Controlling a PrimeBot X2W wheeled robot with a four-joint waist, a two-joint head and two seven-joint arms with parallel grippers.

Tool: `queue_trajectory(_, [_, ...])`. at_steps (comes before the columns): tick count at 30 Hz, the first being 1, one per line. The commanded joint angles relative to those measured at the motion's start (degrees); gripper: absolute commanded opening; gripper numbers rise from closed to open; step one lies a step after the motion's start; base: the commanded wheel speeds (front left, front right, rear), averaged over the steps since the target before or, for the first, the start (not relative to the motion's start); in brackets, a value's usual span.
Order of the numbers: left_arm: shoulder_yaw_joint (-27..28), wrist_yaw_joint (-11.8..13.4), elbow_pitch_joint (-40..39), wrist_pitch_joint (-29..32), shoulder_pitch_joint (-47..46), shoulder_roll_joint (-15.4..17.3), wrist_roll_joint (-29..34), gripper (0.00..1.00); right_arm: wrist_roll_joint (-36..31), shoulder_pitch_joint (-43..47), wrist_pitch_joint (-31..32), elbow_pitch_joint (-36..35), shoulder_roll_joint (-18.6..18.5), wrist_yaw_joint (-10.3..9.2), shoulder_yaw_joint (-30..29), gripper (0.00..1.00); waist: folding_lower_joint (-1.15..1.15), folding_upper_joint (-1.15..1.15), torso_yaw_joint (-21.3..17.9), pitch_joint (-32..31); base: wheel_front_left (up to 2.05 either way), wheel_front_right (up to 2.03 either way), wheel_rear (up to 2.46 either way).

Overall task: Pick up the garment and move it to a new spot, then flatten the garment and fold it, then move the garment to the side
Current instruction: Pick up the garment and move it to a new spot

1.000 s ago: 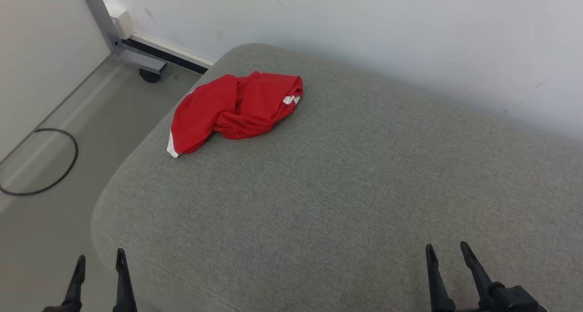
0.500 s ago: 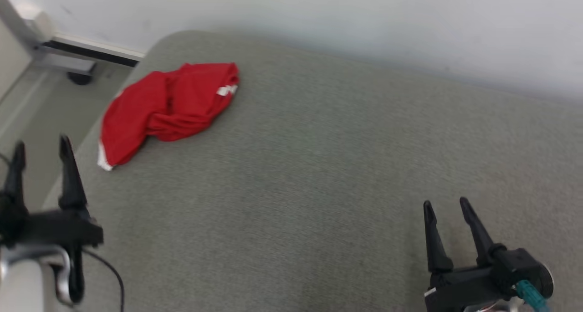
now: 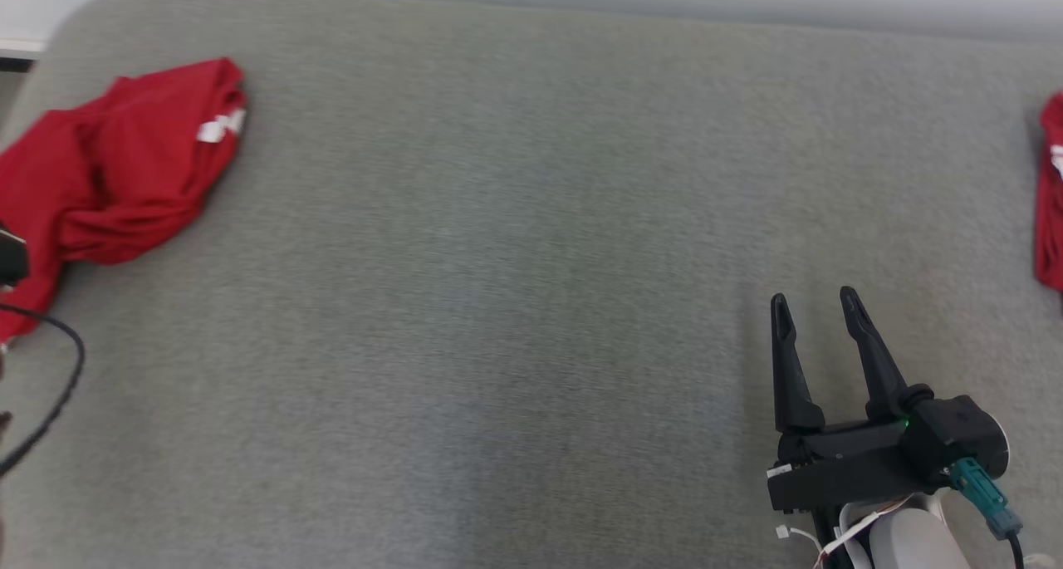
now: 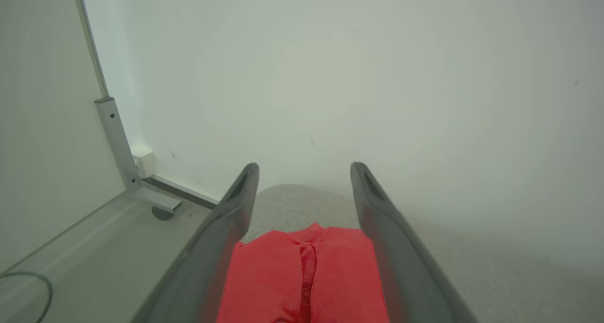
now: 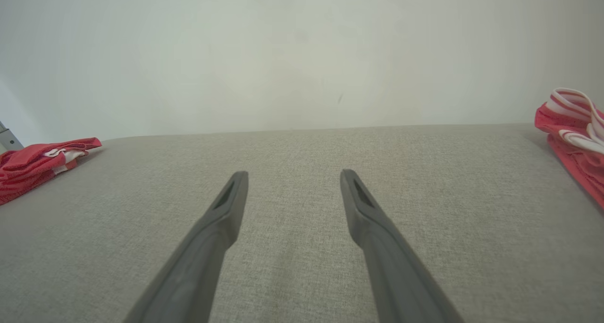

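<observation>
- Eyeing the crumpled red fabric garment (image 3: 124,162) with white trim, heaped at the far left end of the grey fabric-covered padded bench (image 3: 531,303), close to the rounded corner. Got the left hand (image 4: 304,167) spread wide open and empty, lined up right over that red heap in the left wrist view; can't tell whether touching yet. Same story for the right hand (image 3: 812,296): fingers parted, nothing held, hanging over bare bench well apart from the garment. Looks like the pickup step, not yet done.

- Agreed. Would worry about pinching only a top fold and losing it mid-carry. Also about dragging instead of lifting, so close to the bench edge, and tipping the whole heap off onto the pale floor (image 4: 94,247).

- Good call. Noticing a thin black cable (image 3: 79,353) looping at the left edge of the head view too; could snag on cloth during the reach.

- And watch the second red garment with white stripes (image 3: 1050,203) at the far right end. Easy to set the first one down too near it and tangle both while flattening. Better aiming for the open middle.
</observation>
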Motion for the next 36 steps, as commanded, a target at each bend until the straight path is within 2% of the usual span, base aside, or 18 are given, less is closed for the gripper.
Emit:
queue_trajectory(1, [-1.1,0.1,2.4,2.8,-1.9,1.7,-3.6,1.0,0.5,-1.0,0.0,-0.3,0.0,-0.15,0.4,1.0,-0.01,-0.01,-6.6,5.5,0.0,0.0,0.0])
queue_trajectory(6, [-4.8,0.1,8.7,8.9,-4.8,6.7,-8.2,1.0,1.1,-1.1,0.0,-0.9,0.1,-0.15,0.9,1.0,-0.01,-0.01,-9.3,6.6,0.0,0.0,0.0])
queue_trajectory(8, [-5.7,0.1,9.6,10.1,-5.2,7.0,-9.3,1.0,1.1,-1.1,0.0,-1.1,0.1,-0.15,0.9,1.0,-0.01,-0.01,-9.6,6.7,0.0,0.0,0.0])
queue_trajectory(12, [-7.5,0.1,14.1,14.5,-6.5,10.1,-11.5,1.0,0.5,-1.6,0.0,-1.7,0.1,-0.15,1.3,1.0,-0.01,-0.01,-11.2,7.5,0.0,0.0,0.0])
queue_trajectory(22, [-14.0,0.1,21.6,29.6,-8.8,13.0,-16.0,1.0,-0.3,-1.6,0.0,-2.2,0.1,-0.15,1.2,1.0,-0.01,-0.01,-12.5,7.7,0.0,0.0,0.0])
queue_trajectory(26, [-16.1,0.1,24.1,32.0,-9.5,12.7,-15.6,1.0,-0.6,-1.3,0.0,-2.0,0.1,-0.15,1.1,1.0,-0.01,-0.01,-12.5,7.1,0.0,0.0,0.0])
queue_trajectory(27, [-16.5,0.1,24.5,32.1,-9.6,12.5,-15.6,0.89,-0.7,-1.1,0.0,-1.9,0.1,-0.15,1.2,1.0,-0.01,-0.01,-12.5,6.8,0.0,0.0,0.0])
queue_trajectory(28, [-17.1,0.1,24.6,31.4,-9.6,12.5,-15.3,0.27,-0.7,-1.0,0.0,-1.8,0.1,-0.15,1.2,1.0,-0.01,-0.01,-12.5,6.5,0.0,0.0,0.0])
queue_trajectory(29, [-17.6,0.1,24.8,30.7,-9.5,12.6,-14.8,0.0,-0.7,-0.9,0.0,-1.7,0.1,-0.15,1.3,1.0,-0.01,-0.01,-12.5,6.2,0.0,0.0,0.0])
queue_trajectory(35, [-19.0,0.1,24.6,25.9,-9.9,12.3,-15.6,0.0,-0.3,0.6,0.0,-1.0,0.1,-0.15,0.9,1.0,-0.01,-0.01,-11.7,3.4,0.0,0.0,0.0])
queue_trajectory(36, [-19.5,0.1,23.7,23.4,-10.9,12.2,-15.6,0.0,-0.2,1.0,0.0,-0.7,0.1,-0.15,0.7,1.0,-0.01,-0.01,-11.2,2.3,0.0,0.0,0.0])
